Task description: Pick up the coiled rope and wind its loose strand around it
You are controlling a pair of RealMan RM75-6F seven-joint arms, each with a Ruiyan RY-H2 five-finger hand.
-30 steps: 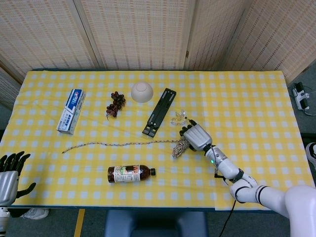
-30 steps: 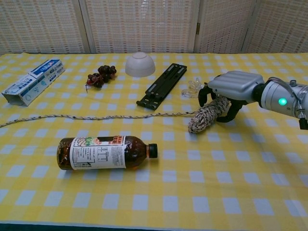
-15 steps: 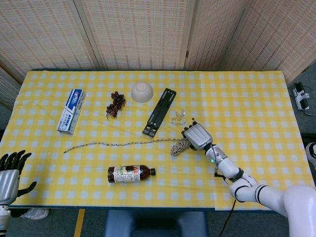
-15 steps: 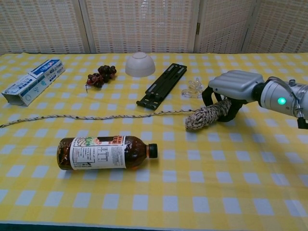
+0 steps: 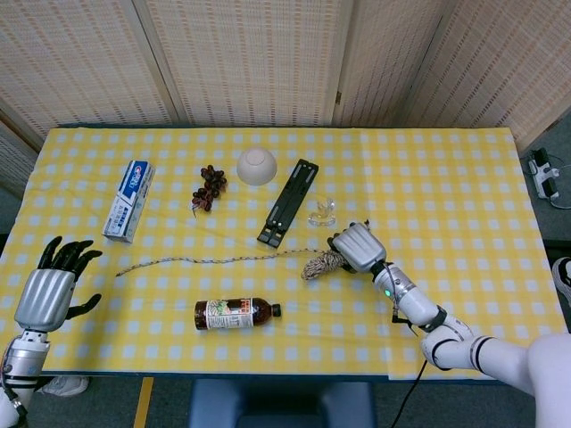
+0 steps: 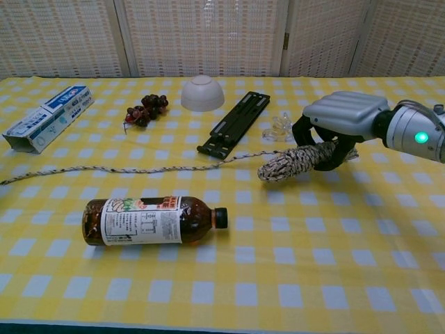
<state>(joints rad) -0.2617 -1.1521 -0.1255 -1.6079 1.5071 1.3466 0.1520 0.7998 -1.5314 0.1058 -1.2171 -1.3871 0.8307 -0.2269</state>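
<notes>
My right hand grips the coiled rope by its right end and holds it a little above the yellow checked tablecloth. The coil's free end points left. Its loose strand trails leftward across the cloth, rising near the coil. At the table's left front corner my left hand hovers with fingers spread and holds nothing; the chest view does not show it.
A brown bottle lies in front of the strand. Behind it sit a black bar, a white bowl, dark grapes, a toothpaste box and a clear plastic piece.
My right hand has lifted the coiled rope off the cloth and carried it slightly left, raising the near part of the strand. My left hand has moved further into view at the left front corner.
</notes>
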